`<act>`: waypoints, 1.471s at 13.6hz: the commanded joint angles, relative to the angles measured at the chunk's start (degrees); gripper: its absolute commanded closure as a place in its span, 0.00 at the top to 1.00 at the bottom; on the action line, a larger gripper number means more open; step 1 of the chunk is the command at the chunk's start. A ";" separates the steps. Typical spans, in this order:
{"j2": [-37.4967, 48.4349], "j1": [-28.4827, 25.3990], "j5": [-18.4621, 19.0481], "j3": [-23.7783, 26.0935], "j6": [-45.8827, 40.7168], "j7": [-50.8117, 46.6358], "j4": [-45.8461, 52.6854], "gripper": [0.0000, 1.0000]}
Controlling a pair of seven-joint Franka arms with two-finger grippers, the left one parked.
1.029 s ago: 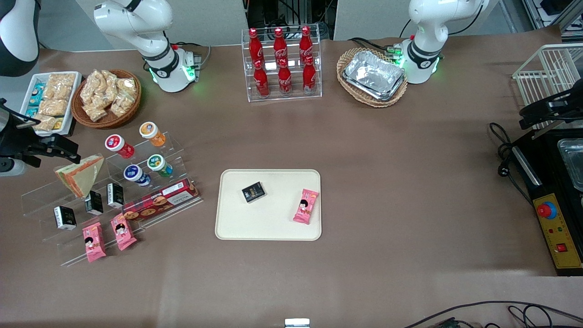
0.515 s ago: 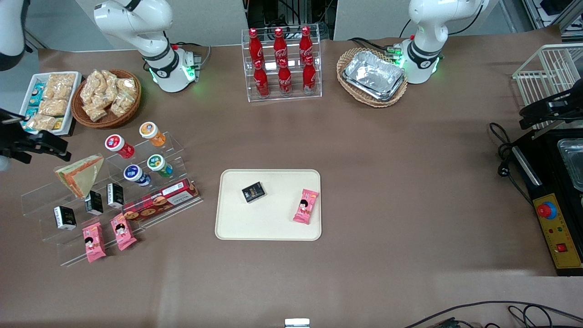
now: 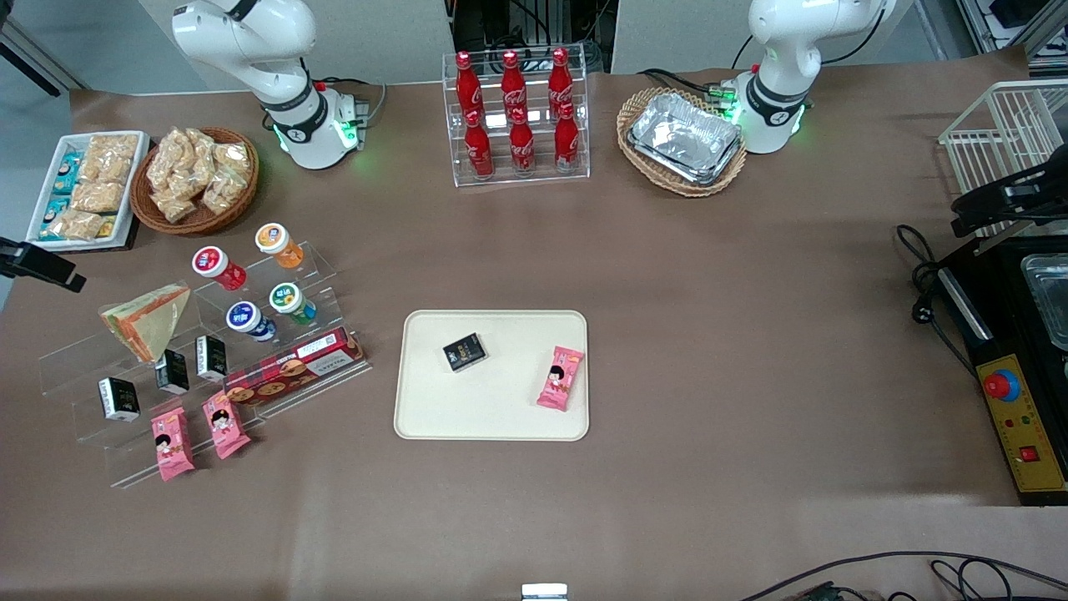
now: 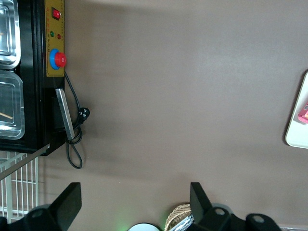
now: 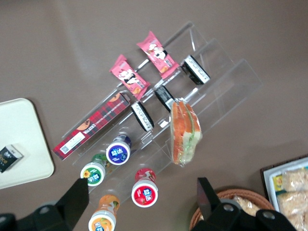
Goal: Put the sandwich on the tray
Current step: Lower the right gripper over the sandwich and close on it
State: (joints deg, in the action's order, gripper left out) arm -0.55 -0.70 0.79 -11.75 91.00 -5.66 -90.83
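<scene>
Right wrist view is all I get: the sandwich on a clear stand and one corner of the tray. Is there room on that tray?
Observer: Yes. The tray carries a pink packet outside your view; most of it is bare.
Operator: Where is the tool over the table?
Observer: The tool is at the edge of the working arm's end of the table, apart from the sandwich.
Operator: What else is out there?
Observer: Red cola bottles in a clear rack, farther from the front camera than the tray.

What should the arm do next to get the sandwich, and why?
Probably bring the gripper down over the sandwich. It hangs open and empty off to the side of the clear stand, where the sandwich sits untouched, away from the tray.
</scene>
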 commanded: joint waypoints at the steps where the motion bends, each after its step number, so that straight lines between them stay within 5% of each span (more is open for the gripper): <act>1: 0.73 2.27 0.88 -0.73 -1.26 -3.82 -0.83 1.00; 5: 0.55 2.81 3.08 -0.73 1.37 -4.36 -3.90 1.00; 13: 3.45 3.68 3.60 -0.91 25.18 0.63 -27.54 1.00; 20: 2.58 5.53 5.45 -0.91 33.26 4.43 -33.26 1.00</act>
State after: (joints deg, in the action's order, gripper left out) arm 0.65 4.46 4.56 -12.93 119.79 -1.68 -120.27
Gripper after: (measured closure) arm 0.000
